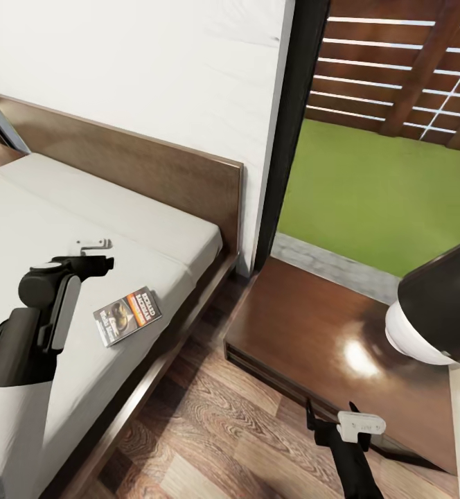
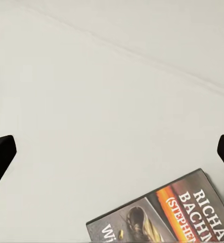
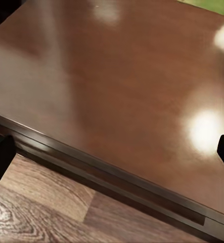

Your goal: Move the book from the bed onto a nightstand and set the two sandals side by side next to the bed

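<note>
The bed (image 1: 84, 215) takes up the left half of the head view, its pale grey mattress running from the left edge toward the centre, with a dark wooden headboard (image 1: 154, 166) slanting across the upper left against a white wall (image 1: 154, 62). To the right of the wall a dark-framed window (image 1: 296, 132) fills the upper right, showing grass (image 1: 375, 201) and a slatted fence (image 1: 396, 69). Below the window, in the lower right, stands the nightstand (image 1: 327, 326), low, dark brown and glossy, with bright highlights on its top. Wood-plank floor (image 1: 216, 430) lies between bed and nightstand at the bottom centre.

The left arm (image 1: 36, 326) reaches over the mattress at the left, its gripper (image 1: 95, 253) hanging above the sheet. In the left wrist view its fingers (image 2: 0, 157) sit at opposite edges of the frame, spread wide and holding nothing. The right gripper (image 1: 330, 416) is at the bottom right of the head view, over the nightstand's front edge; in the right wrist view its fingers (image 3: 0, 157) are likewise spread wide, with the nightstand's top and a strip of floor between them.

The book (image 1: 127, 315) lies flat on the mattress near the bed's right edge, just right of the left arm, its dark cover with an orange band facing up. In the left wrist view it sits at the lower right, apart from the fingers.
</note>
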Robot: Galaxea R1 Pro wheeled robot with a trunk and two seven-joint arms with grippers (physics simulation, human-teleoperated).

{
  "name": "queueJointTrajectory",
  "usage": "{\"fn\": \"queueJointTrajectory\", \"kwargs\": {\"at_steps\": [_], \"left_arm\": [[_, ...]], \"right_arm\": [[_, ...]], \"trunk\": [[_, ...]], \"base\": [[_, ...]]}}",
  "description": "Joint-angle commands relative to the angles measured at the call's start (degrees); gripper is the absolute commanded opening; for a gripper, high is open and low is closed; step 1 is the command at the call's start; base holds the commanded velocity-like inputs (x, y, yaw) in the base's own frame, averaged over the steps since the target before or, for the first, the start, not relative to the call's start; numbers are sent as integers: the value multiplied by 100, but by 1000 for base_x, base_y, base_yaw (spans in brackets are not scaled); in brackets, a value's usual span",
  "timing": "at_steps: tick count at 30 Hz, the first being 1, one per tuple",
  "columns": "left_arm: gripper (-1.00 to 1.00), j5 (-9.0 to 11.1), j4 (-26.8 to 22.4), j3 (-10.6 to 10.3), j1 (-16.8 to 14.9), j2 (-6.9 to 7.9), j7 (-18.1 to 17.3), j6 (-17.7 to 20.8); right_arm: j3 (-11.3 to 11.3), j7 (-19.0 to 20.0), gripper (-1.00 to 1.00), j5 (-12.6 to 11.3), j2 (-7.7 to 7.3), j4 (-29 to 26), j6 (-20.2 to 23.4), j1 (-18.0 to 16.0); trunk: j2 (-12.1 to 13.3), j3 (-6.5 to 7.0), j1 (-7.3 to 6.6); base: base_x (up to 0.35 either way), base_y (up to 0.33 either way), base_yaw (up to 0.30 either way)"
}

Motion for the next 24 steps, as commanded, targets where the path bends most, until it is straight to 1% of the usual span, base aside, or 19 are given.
{"fn": "queueJointTrajectory", "kwargs": {"at_steps": [1, 3, 4, 12, 18, 24], "left_arm": [[100, 47, -4, -4, 1, 35, 42, 24], [100, 47, -4, -6, 3, 100, 42, 25], [100, 46, -5, -9, 4, 106, 42, 25], [100, 64, -6, -33, 12, 98, 41, 27], [100, 102, 0, -105, 22, 64, 15, 27], [100, 121, 1, -299, 24, 23, 0, 27]], "right_arm": [[5, -35, 100, 31, -2, -8, -5, -1], [3, -37, 100, 28, -3, -14, -6, -2], [4, -37, 100, 29, -3, -16, -6, -2], [5, -38, 100, 24, -4, -54, -11, -3], [4, -38, 100, 24, -4, -60, -10, -3], [0, -39, 100, 24, -4, -66, -11, -3]], "trunk": [[-2, -3, 0], [-2, -3, 0], [-2, -3, 0], [-2, -3, 0], [-2, -3, 0], [-2, -3, 0]], "base": [[0, 0, 0], [0, 0, 0], [0, 0, 0], [0, 0, 12], [0, 0, 218], [-1, 0, 264]]}}
